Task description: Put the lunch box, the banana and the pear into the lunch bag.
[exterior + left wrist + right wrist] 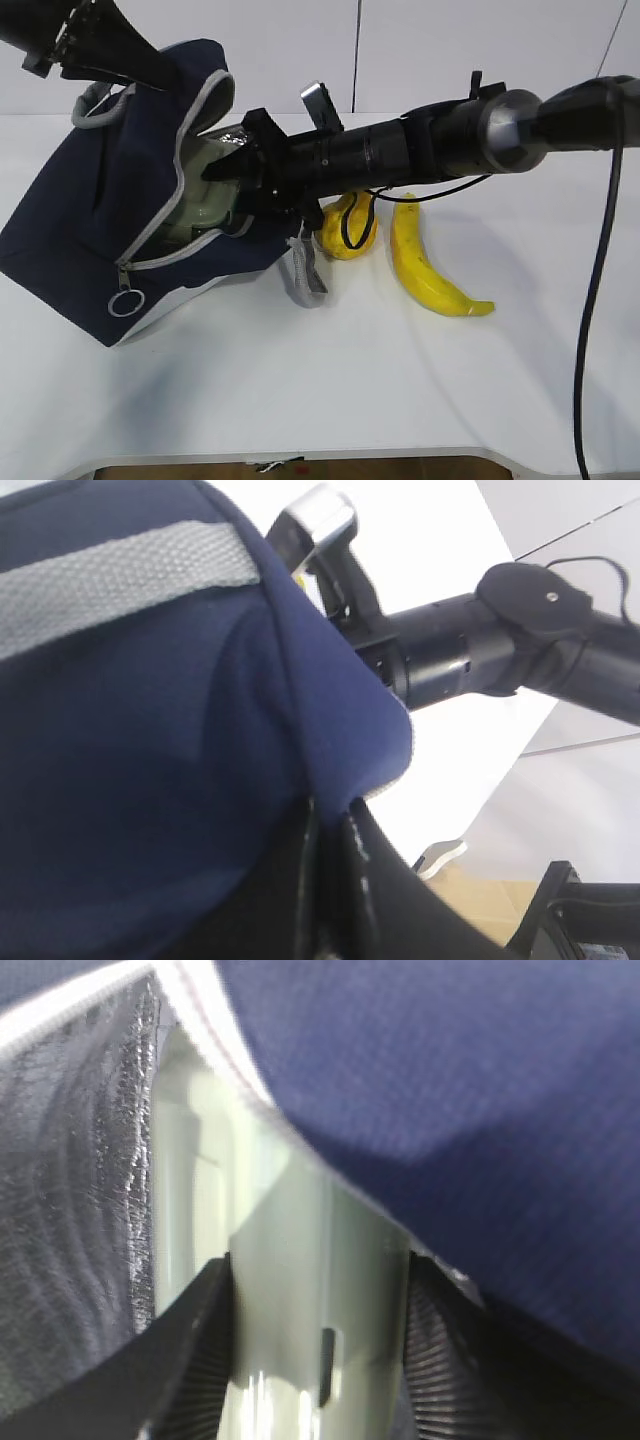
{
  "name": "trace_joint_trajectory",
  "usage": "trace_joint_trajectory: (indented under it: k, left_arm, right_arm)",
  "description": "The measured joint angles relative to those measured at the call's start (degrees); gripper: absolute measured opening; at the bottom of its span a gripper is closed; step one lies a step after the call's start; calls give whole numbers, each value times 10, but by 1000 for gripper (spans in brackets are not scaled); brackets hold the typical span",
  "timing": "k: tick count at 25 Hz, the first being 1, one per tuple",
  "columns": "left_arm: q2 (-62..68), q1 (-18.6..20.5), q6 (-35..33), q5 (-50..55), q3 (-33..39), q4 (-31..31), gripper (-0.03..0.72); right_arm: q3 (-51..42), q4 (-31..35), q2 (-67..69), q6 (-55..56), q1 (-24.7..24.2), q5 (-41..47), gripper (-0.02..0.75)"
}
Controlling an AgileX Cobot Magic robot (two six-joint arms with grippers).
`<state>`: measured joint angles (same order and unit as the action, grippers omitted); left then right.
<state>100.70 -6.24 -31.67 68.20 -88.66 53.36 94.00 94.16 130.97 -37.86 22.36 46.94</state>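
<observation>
The navy lunch bag lies tilted on its side at the left with its mouth facing right. My left gripper is shut on the bag's top flap and holds it up; its jaws pinch the fabric edge. Reaching into the mouth, my right gripper is shut on the sage-green lunch box, which sits between its pads against the silver lining. The pear rests on the table behind my right arm. The banana lies just to its right.
A grey strap handle hangs from the bag's mouth near the pear. The zipper's ring pull dangles at the bag's lower front. My right arm spans the table's middle, its cable drooping over the pear. The table's front edge is near.
</observation>
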Motion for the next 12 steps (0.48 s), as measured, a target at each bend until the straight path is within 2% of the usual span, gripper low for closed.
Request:
trace_joint_trajectory:
  k: [12]
  left_arm:
    - [26,-1,0,-5,-1,-4,9]
  right_arm:
    - [1,-26,13,0,0,1,386]
